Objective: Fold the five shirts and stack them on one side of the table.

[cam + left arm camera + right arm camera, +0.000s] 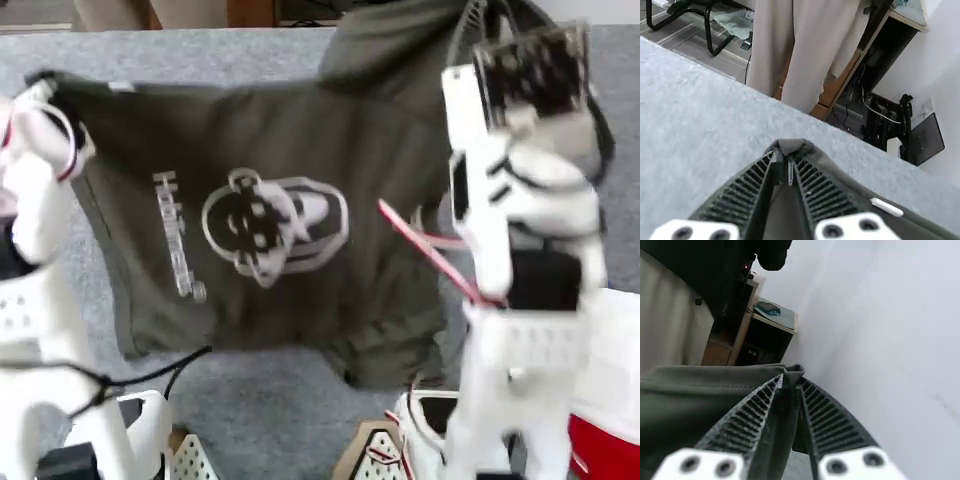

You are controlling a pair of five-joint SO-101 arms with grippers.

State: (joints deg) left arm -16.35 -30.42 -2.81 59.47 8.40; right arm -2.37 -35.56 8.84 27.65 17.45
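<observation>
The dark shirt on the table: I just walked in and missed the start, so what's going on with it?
Two robot arms hold one dark shirt with a white print by its far edge. The left gripper is shut on one corner, well above the grey table. The right gripper is shut on the opposite side, which is raised off the table. The shirt is spread open between them, not yet folded.
</observation>
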